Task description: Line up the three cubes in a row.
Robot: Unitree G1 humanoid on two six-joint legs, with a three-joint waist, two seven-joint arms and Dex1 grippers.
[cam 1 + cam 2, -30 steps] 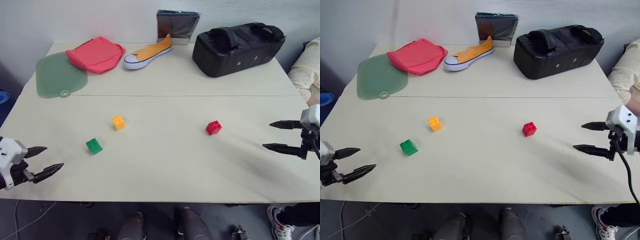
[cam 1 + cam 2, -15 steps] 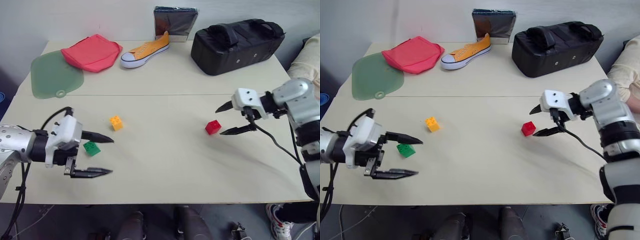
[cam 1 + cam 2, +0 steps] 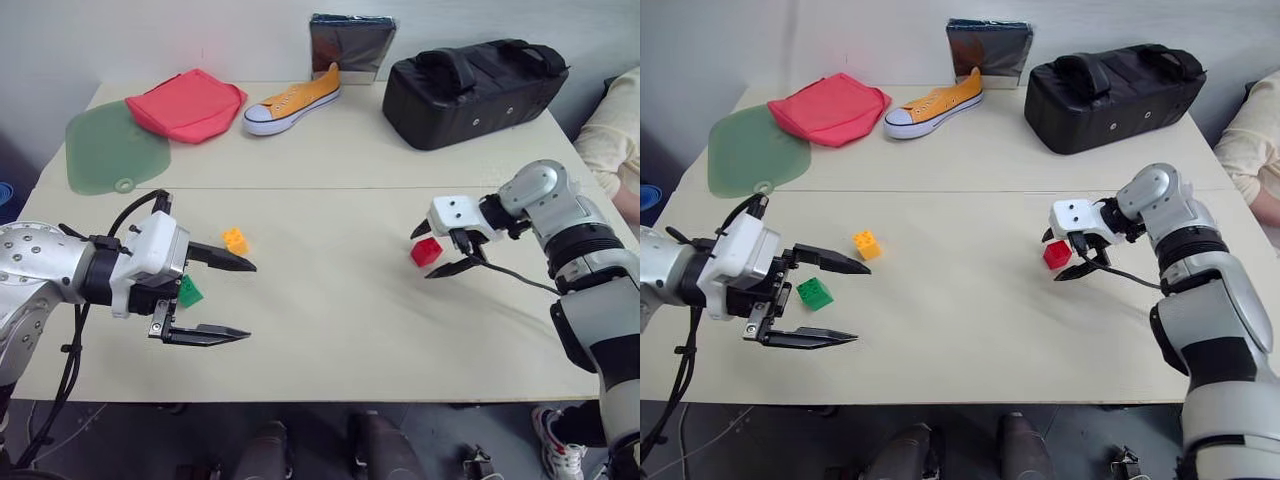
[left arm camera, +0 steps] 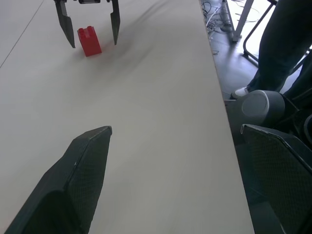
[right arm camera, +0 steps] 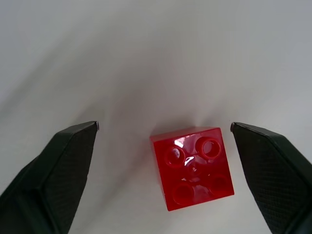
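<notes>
Right of centre in the head view sits the red cube (image 3: 426,252), studs up, between the parted fingers of my right gripper (image 3: 432,250), not yet pinched. It looks light, rigid and slick, so I'd squeeze its flat side walls, not the studs. Left of centre lie the orange cube (image 3: 236,241) and green cube (image 3: 188,291), the latter just behind my left gripper (image 3: 246,299), whose jaws gape empty above the table (image 3: 330,330).
</notes>
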